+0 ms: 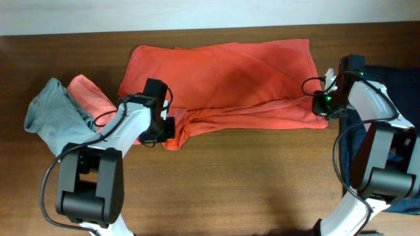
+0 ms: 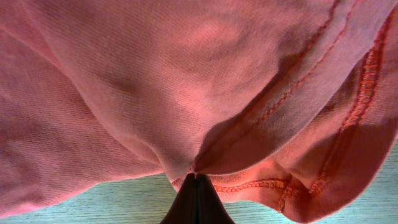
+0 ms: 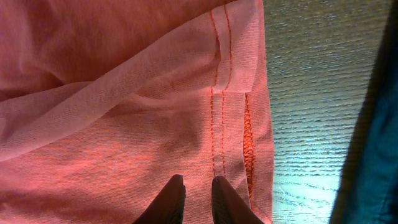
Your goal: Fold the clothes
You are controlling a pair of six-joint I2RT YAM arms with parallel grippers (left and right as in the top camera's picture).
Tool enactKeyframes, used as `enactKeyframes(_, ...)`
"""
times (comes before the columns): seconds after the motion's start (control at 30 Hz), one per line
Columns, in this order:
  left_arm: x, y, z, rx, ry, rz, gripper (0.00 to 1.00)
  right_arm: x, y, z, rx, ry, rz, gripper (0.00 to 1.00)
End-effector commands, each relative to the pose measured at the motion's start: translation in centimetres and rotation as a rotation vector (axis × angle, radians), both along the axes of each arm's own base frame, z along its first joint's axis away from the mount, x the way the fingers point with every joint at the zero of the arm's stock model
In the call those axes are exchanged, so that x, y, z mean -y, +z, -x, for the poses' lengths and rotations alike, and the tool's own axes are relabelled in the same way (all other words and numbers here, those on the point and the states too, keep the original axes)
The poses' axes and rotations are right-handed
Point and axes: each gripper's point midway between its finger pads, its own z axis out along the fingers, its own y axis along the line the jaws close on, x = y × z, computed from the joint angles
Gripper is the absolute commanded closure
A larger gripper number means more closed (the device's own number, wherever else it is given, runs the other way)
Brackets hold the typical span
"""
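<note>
Three garments on the counter [image 1: 249, 183]: one coral-orange, one grey-teal, one navy. The main one is the coral-orange T-shirt [image 1: 230, 78], spread mostly flat at the far middle of the counter. Its long axis runs left-right, roughly parallel to the far edge. Can't tell which end is the neck. The near edge is rumpled and folded over in a ridge, and the near-left corner hangs down in a bunched flap.

Part of the coral shirt sticks out far left, crumpled, with the grey-teal piece [image 1: 56, 111] touching its outer side. The grey-teal piece is a separate garment. The navy piece [image 1: 394, 85] lies at the far right edge, partly under the right arm.

Two arms, one at each end of the shirt. Left fingers [image 1: 167, 128] are at the near-left flap. In the left wrist view they [image 2: 196, 199] are clenched tight on a pinch of the shirt [image 2: 155, 81], cloth gathered to a point at the tips, with a stitched hem to the right and pale counter [image 2: 93, 205] below.

Right fingers [image 1: 320, 103] are at the shirt's right end. In the right wrist view they [image 3: 171, 199] stand close with a narrow gap, over the cloth [image 3: 112, 124] just inside the double-stitched edge. Can't tell if they pinch fabric. Bare counter [image 3: 311, 93] lies beyond the edge, then the navy piece [image 3: 379, 155].
</note>
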Motion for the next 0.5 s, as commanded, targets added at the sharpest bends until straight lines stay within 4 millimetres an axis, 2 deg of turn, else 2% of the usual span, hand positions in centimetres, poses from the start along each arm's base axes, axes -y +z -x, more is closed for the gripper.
enactKeyframes(0.0,0.7,2.1,-1.4,0.069,-0.015,0.025,1.0,0.3,1.0,-0.5,0.024,-0.001,0.018,0.79)
enactKeyframes(0.07,0.9,3.5,-2.5,0.124,-0.015,0.038,1.0,0.3,1.0,-0.5,0.025,-0.001,0.018,0.8)
enactKeyframes(0.2,1.1,9.1,-7.4,0.358,0.006,0.071,1.0,0.3,1.0,-0.5,0.024,-0.001,0.018,0.8)
enactKeyframes(0.23,0.3,11.0,-9.4,0.453,0.034,0.055,1.0,0.3,1.0,-0.5,0.024,-0.001,0.018,0.8)
enactKeyframes(0.33,-2.4,14.2,-13.6,0.649,0.14,-0.008,1.0,0.3,1.0,-0.5,0.024,-0.001,0.018,0.79)
enactKeyframes(0.4,-4.5,14.6,-14.8,0.699,0.233,-0.052,1.0,0.2,1.0,-0.4,0.022,-0.001,0.017,0.79)
enactKeyframes(0.43,-6.1,14.2,-15.0,0.695,0.309,-0.072,1.0,0.2,0.9,-0.4,0.021,-0.001,0.017,0.79)
enactKeyframes(0.47,-6.7,13.5,-15.0,0.678,0.352,-0.067,0.98,0.2,0.9,-0.4,0.021,-0.001,0.017,0.79)
